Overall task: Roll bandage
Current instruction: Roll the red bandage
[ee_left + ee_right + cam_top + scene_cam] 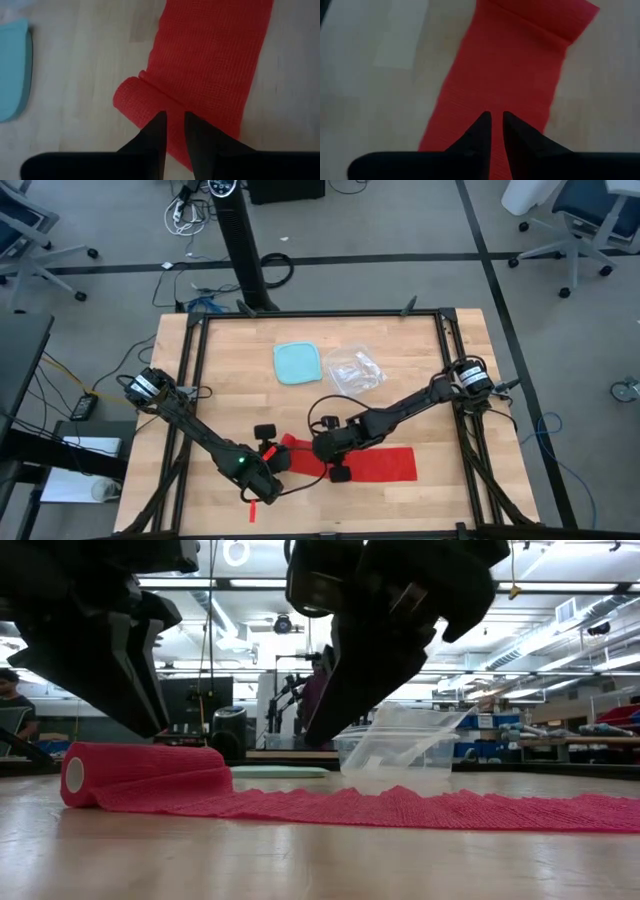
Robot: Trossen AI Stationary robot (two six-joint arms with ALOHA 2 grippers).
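Note:
The red bandage lies on the wooden table near its front edge. Its rolled end [287, 444] [140, 775] [140, 97] is on the left, and the flat strip [385, 463] [420, 808] [505, 75] runs from it toward the right. My left gripper [272, 454] [175, 116] is slightly open, pointing down over the roll. My right gripper [335, 460] [496, 116] is slightly open over the flat strip, just right of the roll. In the low view its tips [318, 740] stand above the strip. My left gripper points down with its slightly open fingertips [161, 120] over the near part of the roll, beside the seam where the strip leaves it [167, 100]. In the low view its tips [150, 730] stand just above the roll's top. I cannot tell whether they touch it.
A light-blue square container [298, 363] [12, 70] and a clear crinkled plastic bag [355, 370] [400, 745] lie at the table's far middle. Black frame rails [195, 380] run along the table's sides. A person [10, 700] shows in the room beyond.

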